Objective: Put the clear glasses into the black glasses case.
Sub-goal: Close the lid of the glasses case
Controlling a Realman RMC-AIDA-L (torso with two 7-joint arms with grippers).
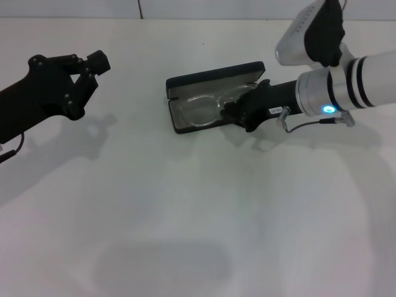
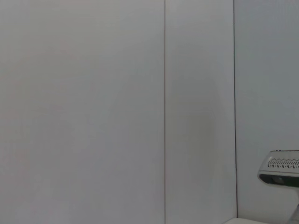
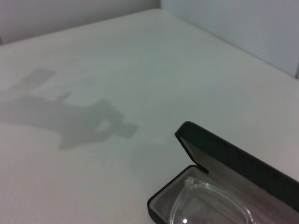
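Right gripper sits low at the open black glasses case, its fingertips over the case's near end. Finger spacing cannot be read: black fingers merge with the black case rim. The clear glasses lie inside on the grey lining, lens outlines faint, the end under the fingers hidden. The lid stands open just beyond the fingers. Left gripper hangs well apart above the white table, fingers nearly shut.
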